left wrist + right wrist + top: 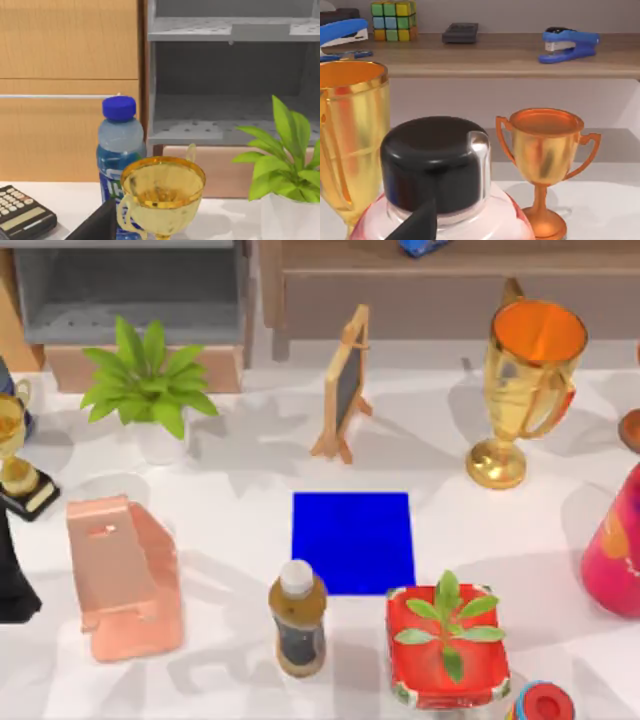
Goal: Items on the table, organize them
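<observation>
A dark wedge of the left gripper sits closest to the left wrist camera; whether it is open or closed cannot be told, nor whether it holds anything; just beyond it stands a small gold trophy cup, with a blue-capped water bottle behind it, a calculator to one side and a leafy potted plant to the other. In the top view the left arm is a black shape at the table's left edge, at about 9 o'clock from the blue mat. A dark wedge of the right gripper shows in the right wrist view, its state likewise impossible to tell; right in front of it is a black-capped pink bottle, flanked by a tall gold trophy and a smaller bronze trophy. The white table carries the mat near its middle; the brown white-capped bottle stands just beside the mat at 7 o'clock; a red planter box touches the mat's corner at 5 o'clock; a pink stand lies at 9 o'clock; a small easel board stands at 12 o'clock.
</observation>
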Controlling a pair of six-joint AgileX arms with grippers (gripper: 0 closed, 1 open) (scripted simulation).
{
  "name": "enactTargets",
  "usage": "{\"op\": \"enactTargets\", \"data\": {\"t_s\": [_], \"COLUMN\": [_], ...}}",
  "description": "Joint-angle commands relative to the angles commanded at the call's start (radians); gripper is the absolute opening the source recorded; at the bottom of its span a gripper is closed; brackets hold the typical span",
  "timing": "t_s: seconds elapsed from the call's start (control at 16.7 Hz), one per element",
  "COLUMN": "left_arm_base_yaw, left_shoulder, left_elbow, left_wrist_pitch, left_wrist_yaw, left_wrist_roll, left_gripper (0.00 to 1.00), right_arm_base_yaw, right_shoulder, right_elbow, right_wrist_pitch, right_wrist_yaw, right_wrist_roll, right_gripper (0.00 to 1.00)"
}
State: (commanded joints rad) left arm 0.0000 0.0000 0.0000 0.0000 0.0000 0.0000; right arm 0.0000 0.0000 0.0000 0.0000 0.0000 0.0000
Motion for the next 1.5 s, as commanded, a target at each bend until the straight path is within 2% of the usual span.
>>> {"op": "enactTargets", "data": {"t_s": [0.18,0.42,1.08,1.32,1.5], "left_arm_base_yaw": [0.006,0.065,0.345,0.425,0.461], "left_shoulder": [0.012,0.161,1.080,1.317,1.420], "left_elbow": [0.010,0.125,0.671,0.830,0.902], "left_wrist_pitch": [-0.011,-0.139,-0.792,-0.968,-1.041], "left_wrist_yaw": [0.000,-0.001,0.000,-0.001,-0.001], "left_wrist_roll": [0.009,0.106,0.591,0.725,0.782], "left_gripper": [1.00,1.00,1.00,1.00,1.00], "right_arm_base_yaw": [0.000,0.000,0.000,0.000,0.000], "right_shoulder": [0.000,0.000,0.000,0.000,0.000], "right_elbow": [0.000,0.000,0.000,0.000,0.000], "right_wrist_pitch": [0.000,0.000,0.000,0.000,0.000], "right_wrist_yaw": [0.000,0.000,0.000,0.000,0.000], "right_wrist_roll": [0.000,0.000,0.000,0.000,0.000], "right_gripper": [1.00,1.00,1.00,1.00,1.00]}}
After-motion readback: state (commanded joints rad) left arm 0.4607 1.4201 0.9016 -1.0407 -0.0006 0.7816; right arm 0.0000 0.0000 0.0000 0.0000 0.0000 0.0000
